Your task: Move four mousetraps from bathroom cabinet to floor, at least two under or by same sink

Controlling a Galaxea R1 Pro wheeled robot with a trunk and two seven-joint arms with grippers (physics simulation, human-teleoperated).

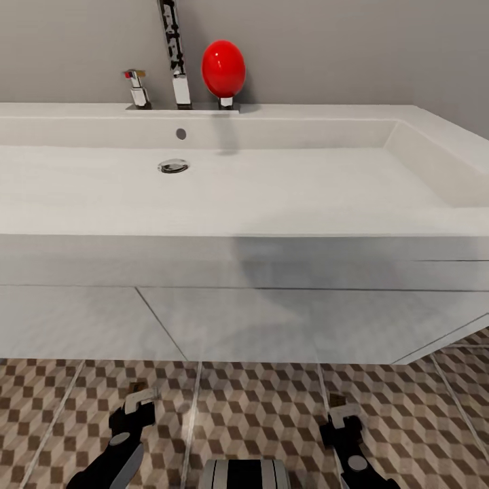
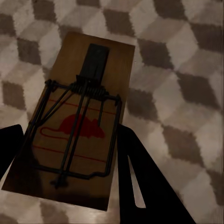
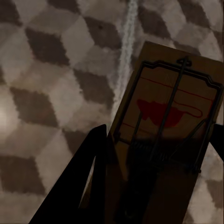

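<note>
Left gripper [image 2: 70, 172] clamps a mousetrap [image 2: 77, 121] between its jaws at frame centre; right gripper [image 3: 158, 168] likewise pinches another mousetrap [image 3: 168, 135], both above the cube-patterned floor [image 1: 258, 407].

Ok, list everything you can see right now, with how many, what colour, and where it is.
Sink: one, white, wide, wall-mounted, straight ahead above the floor.
Drain: one, chrome, in the basin toward the left.
Tap: one, chrome, tall, at the sink's back edge.
Tap handle: one, chrome, left of the tap.
Red ball-shaped object: one, red, on a chrome base right of the tap.
Floor: brown, beige and white cube-pattern tiles, below the sink.
Mousetraps: two, tan wood with dark wire and a red mouse print, one between the left claw's fingers, one between the right's.
Left claw: black, low, above the floor.
Right claw: black, low, above the floor.
</note>
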